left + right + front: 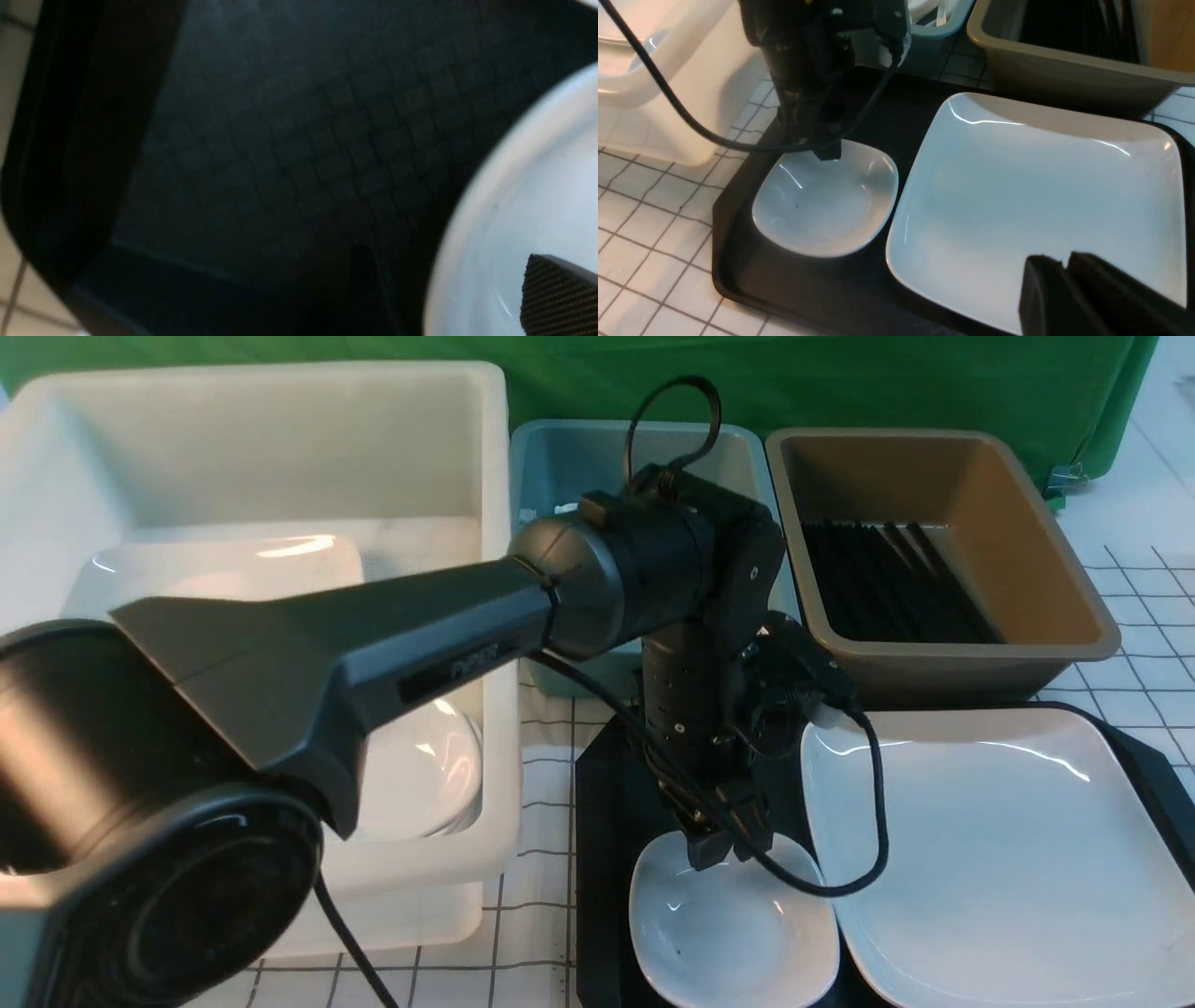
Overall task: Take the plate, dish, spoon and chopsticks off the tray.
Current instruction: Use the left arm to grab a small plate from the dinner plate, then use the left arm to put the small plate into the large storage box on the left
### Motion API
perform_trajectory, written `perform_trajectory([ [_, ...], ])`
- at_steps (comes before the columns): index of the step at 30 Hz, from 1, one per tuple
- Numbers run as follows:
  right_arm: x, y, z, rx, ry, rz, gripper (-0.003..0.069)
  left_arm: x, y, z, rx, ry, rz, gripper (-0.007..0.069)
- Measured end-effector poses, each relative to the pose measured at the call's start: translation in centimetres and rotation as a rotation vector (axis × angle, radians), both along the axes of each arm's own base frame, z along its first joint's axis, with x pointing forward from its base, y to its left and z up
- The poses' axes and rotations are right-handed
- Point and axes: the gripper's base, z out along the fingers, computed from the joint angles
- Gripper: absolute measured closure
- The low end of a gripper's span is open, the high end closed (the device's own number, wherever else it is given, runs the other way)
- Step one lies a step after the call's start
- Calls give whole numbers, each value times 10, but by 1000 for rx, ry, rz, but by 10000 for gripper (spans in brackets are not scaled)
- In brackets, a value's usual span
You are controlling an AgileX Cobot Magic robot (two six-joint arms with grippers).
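Note:
The small white dish [738, 943] sits at the left of the black tray [605, 859], and the large white plate [1008, 868] lies beside it on the right. My left gripper [728, 847] points down at the dish's far rim. It is open, with one ribbed pad [560, 303] inside the dish [490, 210] and the other finger outside the rim over the tray [280, 140]. My right gripper [1064, 268] is shut and empty, high above the table. No spoon or chopsticks show on the tray.
A big white bin [280, 448] holding white plates stands at the left. A teal bin [569, 457] is behind my left arm. A brown bin [1064, 569] with several black chopsticks [887, 583] stands behind the plate. The table has a checked white cloth [541, 775].

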Motion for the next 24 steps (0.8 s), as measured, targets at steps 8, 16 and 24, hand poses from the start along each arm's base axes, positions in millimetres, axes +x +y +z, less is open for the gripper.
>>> perform_trajectory([
  [8,0,0,0,-1,2,0,587,2,-7,-21,-22,23,-62,210],
  [16,-1,0,-1,-7,13,-1,587,0,-9,-25,-39,61,-58,355],
  [24,-1,0,-1,-7,14,-1,587,-7,-3,4,-30,78,-3,571],
])
